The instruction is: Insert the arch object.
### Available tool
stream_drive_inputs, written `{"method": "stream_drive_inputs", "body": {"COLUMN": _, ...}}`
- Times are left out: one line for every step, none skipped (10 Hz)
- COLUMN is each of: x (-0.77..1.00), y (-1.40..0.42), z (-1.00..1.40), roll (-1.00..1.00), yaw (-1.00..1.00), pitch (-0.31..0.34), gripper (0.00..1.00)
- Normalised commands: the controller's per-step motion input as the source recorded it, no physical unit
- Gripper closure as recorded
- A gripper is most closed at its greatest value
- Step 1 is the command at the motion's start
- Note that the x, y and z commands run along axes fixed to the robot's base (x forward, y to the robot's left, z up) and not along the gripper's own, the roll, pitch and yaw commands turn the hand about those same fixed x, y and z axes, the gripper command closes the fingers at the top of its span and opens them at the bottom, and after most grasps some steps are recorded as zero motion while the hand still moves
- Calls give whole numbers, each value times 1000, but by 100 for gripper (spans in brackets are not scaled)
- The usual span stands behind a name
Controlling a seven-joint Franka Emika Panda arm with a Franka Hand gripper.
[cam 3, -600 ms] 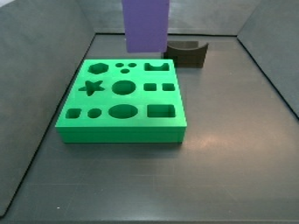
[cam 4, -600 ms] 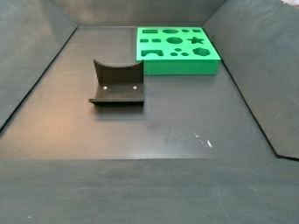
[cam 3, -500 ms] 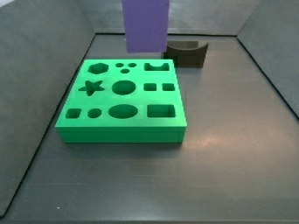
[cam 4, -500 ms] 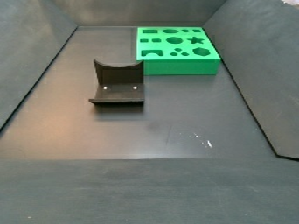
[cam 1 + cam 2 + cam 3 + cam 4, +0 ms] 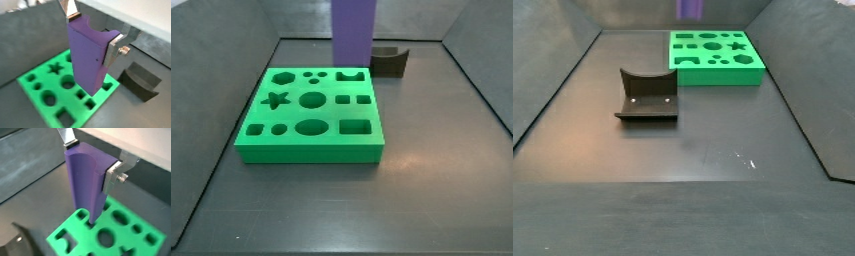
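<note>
Right now your gripper (image 5: pixel 93 27) is clamped on the tall purple rectangular block (image 5: pixel 88 57), hanging above the bright green board with shaped cut-outs (image 5: pixel 107 235). Your dark L-shaped fixture (image 5: pixel 645 97) stands apart on the floor.
</note>
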Motion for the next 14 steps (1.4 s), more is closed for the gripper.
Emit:
{"method": "stream_drive_inputs", "body": {"x": 3, "y": 720, "z": -820, "roll": 137, "yaw": -43, "pitch": -111, "gripper": 100}}
{"method": "stream_drive_inputs", "body": {"x": -14, "y": 694, "z": -749, "roll": 87, "yaw": -74, "pitch": -139, "gripper": 100}}
{"method": "stream_drive_inputs", "body": {"x": -69, "y": 491, "z": -540, "roll": -197, "yaw": 0, "pitch": -224, "gripper": 100}}
{"method": "stream_drive_inputs", "body": {"x": -180, "y": 460, "z": -311, "roll": -389, "yaw": -49, "pitch": -204, "gripper": 100}}
{"method": "stream_drive_inputs", "body": {"x": -97, "y": 497, "z": -129, "roll": -443, "yaw": -37, "pitch": -164, "gripper": 100}}
{"method": "stream_drive_inputs", "body": {"x": 0, "y": 514, "z": 0, "roll": -410, "yaw": 0, "pitch": -87, "gripper": 100}}
{"method": "stream_drive_inputs", "body": {"x": 0, "y": 491, "z": -34, "roll": -434, "yaw": 0, "pitch": -87, "gripper": 100}}
{"method": "stream_drive_inputs", "body": {"x": 23, "y": 166, "z": -249, "roll": -264, "yaw": -69, "pitch": -119, "gripper": 100}}
{"method": "stream_drive_inputs", "body": {"x": 57, "y": 0, "z": -306, "roll": -173, "yaw": -91, "pitch": -86, "gripper": 100}}
{"method": "stream_drive_inputs", "body": {"x": 123, "y": 0, "z": -297, "roll": -174, "yaw": -77, "pitch": -24, "gripper": 100}}
{"method": "stream_drive_inputs", "body": {"x": 209, "y": 0, "z": -297, "roll": -150, "yaw": -109, "pitch": 0, "gripper": 100}}
{"method": "stream_drive_inputs", "body": {"x": 160, "y": 86, "z": -274, "roll": -43, "yaw": -154, "pitch": 3, "gripper": 100}}
{"method": "stream_drive_inputs", "body": {"x": 51, "y": 80, "z": -360, "roll": -26, "yaw": -120, "pitch": 0, "gripper": 100}}
{"method": "stream_drive_inputs", "body": {"x": 131, "y": 0, "z": -443, "roll": -79, "yaw": -120, "pitch": -27, "gripper": 100}}
